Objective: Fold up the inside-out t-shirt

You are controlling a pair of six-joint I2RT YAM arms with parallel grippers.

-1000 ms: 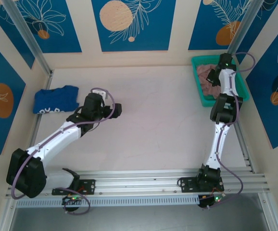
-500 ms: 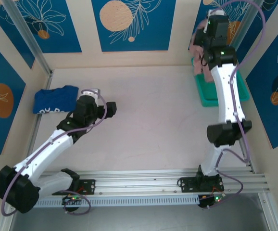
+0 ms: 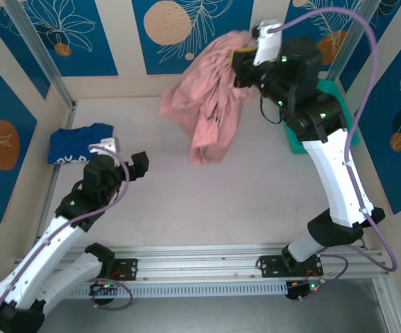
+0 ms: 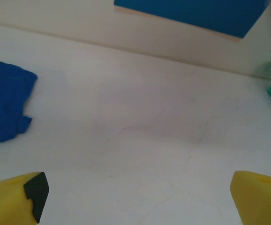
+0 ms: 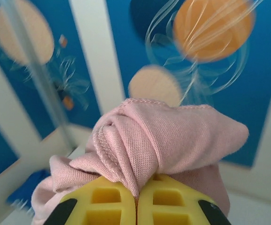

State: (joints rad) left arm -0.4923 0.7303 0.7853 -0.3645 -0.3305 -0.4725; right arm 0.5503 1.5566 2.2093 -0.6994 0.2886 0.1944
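Note:
The dusty-pink t-shirt (image 3: 207, 104) hangs in the air over the back middle of the table, bunched and draping down. My right gripper (image 3: 242, 55) is raised high and shut on a gathered fold of it; in the right wrist view the pink cloth (image 5: 159, 140) bulges out from between the closed yellow fingers (image 5: 98, 204). My left gripper (image 3: 128, 166) hovers well above the left side of the table, far from the shirt. Its yellow fingertips (image 4: 13, 201) stand wide apart with only bare table between them.
A royal-blue garment (image 3: 79, 143) lies folded at the left edge of the table, also in the left wrist view as a blue heap (image 4: 6, 101). A green bin (image 3: 294, 142) sits at the back right, partly behind the right arm. Blue-patterned walls enclose the table.
The right arm has lifted the pink shirt out of the green bin and swung it up and left over the table. The left arm has drawn back toward its base.

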